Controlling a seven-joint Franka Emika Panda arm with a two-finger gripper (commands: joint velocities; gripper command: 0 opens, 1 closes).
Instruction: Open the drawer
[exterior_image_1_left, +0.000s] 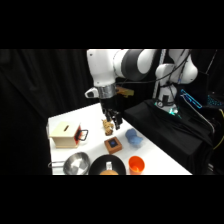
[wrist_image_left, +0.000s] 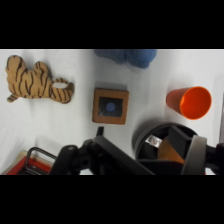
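While one drawer, one brown block, one orange cup and one tiger toy sit on the table, the gripper hovers well right of the drawer; its fingers are fully open

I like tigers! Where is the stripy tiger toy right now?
In the wrist view, the tiger toy lies on the white table at the upper left, left of the brown block with the blue top.
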